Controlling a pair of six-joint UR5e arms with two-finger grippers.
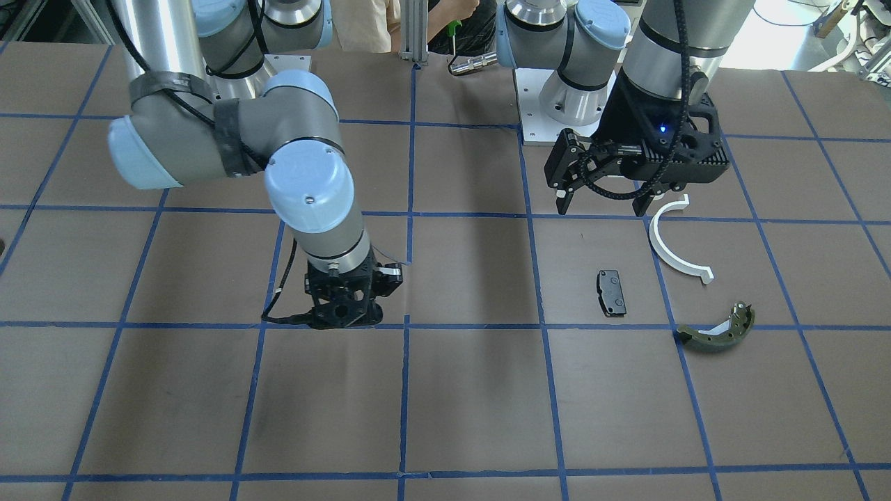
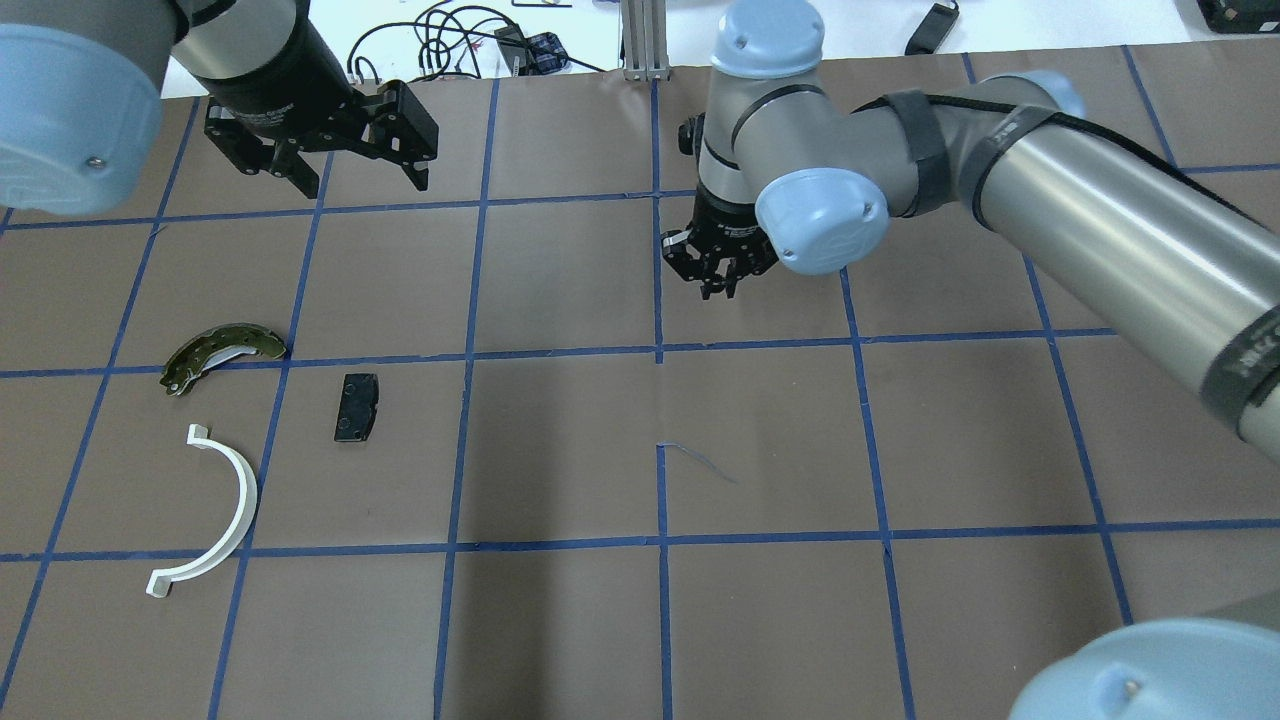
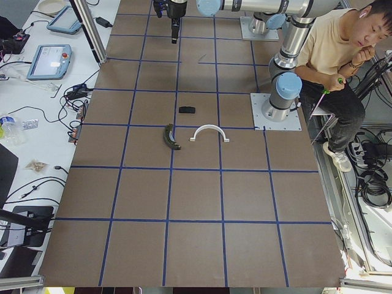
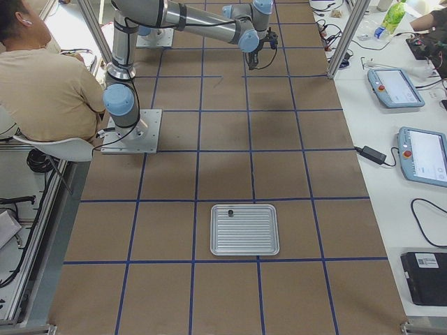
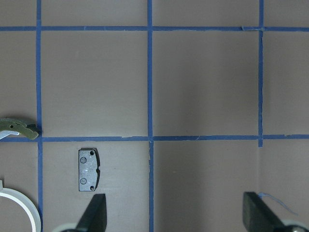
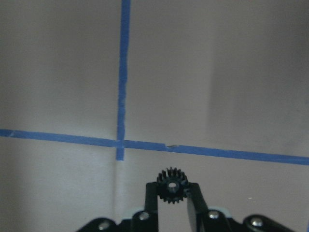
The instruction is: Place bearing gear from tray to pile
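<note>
A small black toothed gear [image 6: 170,185] is held clamped in the right gripper [image 2: 718,285] over the table's middle. The pile lies well apart toward the robot's left: flat black rectangular pad [image 2: 355,407], smooth white plastic half-ring [image 2: 215,510], olive-green curved brake shoe [image 2: 225,350]. The left gripper [image 2: 360,183] is nearer the pile, spread and empty.

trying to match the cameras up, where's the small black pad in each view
Front-facing: black pad right of centre.
Overhead: black pad left of centre.
Exterior left: black pad upper middle.
Exterior right: not in it.
Left wrist: black pad lower left.
Right wrist: not in it.
Shared landmark: the white half-ring near it, not touching.
</note>
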